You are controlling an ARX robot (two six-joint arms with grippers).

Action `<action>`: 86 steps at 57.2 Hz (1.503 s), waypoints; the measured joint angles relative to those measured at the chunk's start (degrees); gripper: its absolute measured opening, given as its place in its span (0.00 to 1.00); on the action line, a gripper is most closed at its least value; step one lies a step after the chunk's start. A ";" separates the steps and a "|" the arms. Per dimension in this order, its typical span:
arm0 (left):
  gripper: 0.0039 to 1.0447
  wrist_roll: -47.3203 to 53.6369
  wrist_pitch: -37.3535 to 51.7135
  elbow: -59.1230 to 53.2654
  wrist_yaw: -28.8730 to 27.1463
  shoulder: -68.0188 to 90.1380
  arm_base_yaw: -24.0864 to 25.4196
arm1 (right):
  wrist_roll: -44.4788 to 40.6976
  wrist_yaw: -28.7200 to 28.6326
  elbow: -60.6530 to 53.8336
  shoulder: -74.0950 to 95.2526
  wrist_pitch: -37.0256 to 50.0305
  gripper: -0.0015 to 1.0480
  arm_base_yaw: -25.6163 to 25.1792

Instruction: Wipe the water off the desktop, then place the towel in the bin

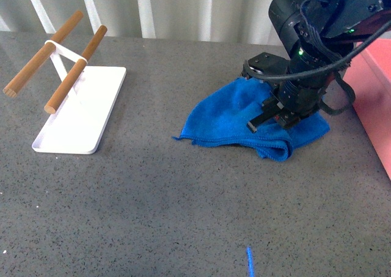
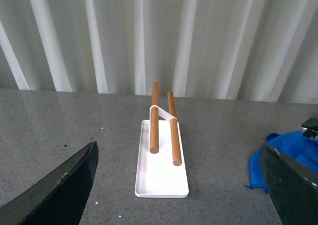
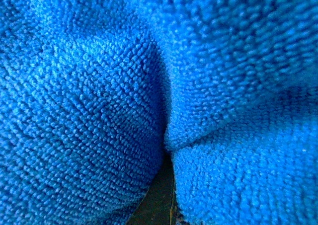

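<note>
The blue towel (image 1: 235,118) lies bunched on the dark speckled desktop (image 1: 171,203), right of centre. My right gripper (image 1: 278,117) is pressed down onto the towel's right part and is shut on it. The right wrist view is filled with blue towel folds (image 3: 99,96), with a sliver of desktop (image 3: 158,205) showing between them. The salmon-pink bin (image 1: 376,96) stands at the right edge, just beyond the right arm. My left gripper (image 2: 179,185) is open and empty above the desktop, with its dark fingers (image 2: 59,190) at both sides; the towel's edge (image 2: 278,150) shows in its view.
A flat white tray (image 1: 82,112) with two wooden rods (image 1: 76,69) on a white stand sits at the far left; it also shows in the left wrist view (image 2: 161,170). A white ribbed wall (image 1: 153,8) runs behind the desktop. A small blue mark (image 1: 249,260) lies near the front.
</note>
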 joint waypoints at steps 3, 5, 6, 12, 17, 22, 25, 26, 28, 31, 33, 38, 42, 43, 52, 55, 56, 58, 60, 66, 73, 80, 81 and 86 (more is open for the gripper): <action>0.94 0.00 0.00 0.00 0.02 0.00 0.00 | -0.07 0.61 2.54 1.16 -0.70 0.03 0.17; 0.94 0.00 0.00 0.00 0.02 0.00 0.00 | -0.09 0.81 3.98 1.84 -1.07 0.03 0.31; 0.94 0.00 0.00 0.00 0.02 0.00 0.00 | -0.11 0.83 5.38 2.47 -1.29 0.03 0.44; 0.94 0.00 0.00 0.00 0.02 0.00 0.00 | 0.02 0.35 9.44 4.28 -1.51 0.03 1.53; 0.94 0.00 0.00 0.00 0.02 0.00 0.00 | 0.76 -2.73 11.19 4.61 -1.09 0.03 2.73; 0.94 0.00 0.00 0.00 0.02 0.00 0.00 | 1.97 -6.23 11.52 4.37 -0.17 0.03 4.85; 0.94 0.00 0.00 0.00 0.02 0.00 0.00 | 2.51 -8.00 10.97 3.83 0.44 0.03 6.25; 0.94 0.00 0.00 0.00 0.02 0.00 0.00 | 2.75 -8.70 10.51 3.48 0.74 0.03 7.02; 0.94 0.00 0.00 0.00 0.02 0.00 0.00 | 3.10 -9.51 9.66 2.67 1.09 0.03 8.15; 0.94 0.00 0.00 0.00 0.02 0.00 0.00 | 3.48 -10.10 8.46 1.55 1.75 0.03 9.38; 0.94 0.00 0.00 0.00 0.02 0.00 0.00 | 3.69 -10.19 7.06 0.15 2.54 0.03 10.49; 0.94 0.00 0.00 0.00 0.00 0.00 0.00 | 4.68 -8.35 2.34 -6.21 4.26 0.03 12.85; 0.94 0.00 0.00 0.00 0.00 -0.02 0.00 | 4.72 -5.92 0.37 -10.10 4.96 0.03 12.74; 0.94 0.00 0.00 0.00 0.00 -0.02 0.00 | 4.72 -5.55 0.07 -10.78 5.14 0.03 12.63; 0.94 0.00 0.00 0.00 0.02 0.00 0.00 | 4.39 -0.59 -2.56 -23.37 5.81 0.03 9.16; 0.94 0.00 0.00 0.00 0.02 -0.02 0.00 | 4.50 0.66 -2.47 -26.73 4.98 0.03 8.17; 0.94 0.00 0.00 0.00 0.00 -0.02 0.00 | 4.61 1.27 -2.32 -27.98 4.59 0.03 7.78; 0.94 0.00 0.00 0.00 0.02 0.00 0.00 | 4.72 1.97 -1.97 -29.75 3.80 0.03 7.26; 0.94 0.00 0.00 0.00 0.00 0.00 0.00 | 4.87 2.49 -1.53 -31.34 3.04 0.03 6.73; 0.94 0.00 -0.02 0.00 0.02 0.00 0.00 | 5.92 5.25 1.36 -36.24 -0.92 0.03 4.15; 0.94 0.00 -0.02 0.00 0.02 0.00 0.00 | 6.08 7.34 3.23 -38.53 -4.17 0.03 1.36; 0.94 0.00 -0.02 0.00 0.02 0.00 0.00 | 6.21 9.40 3.74 -40.70 -8.55 0.03 -2.99; 0.94 0.00 -0.02 0.00 0.02 0.00 0.00 | 6.19 9.53 3.74 -40.85 -9.01 0.03 -3.41; 0.94 0.00 -0.02 0.00 0.00 0.00 0.00 | 6.21 9.40 3.74 -42.01 -13.29 0.03 -7.28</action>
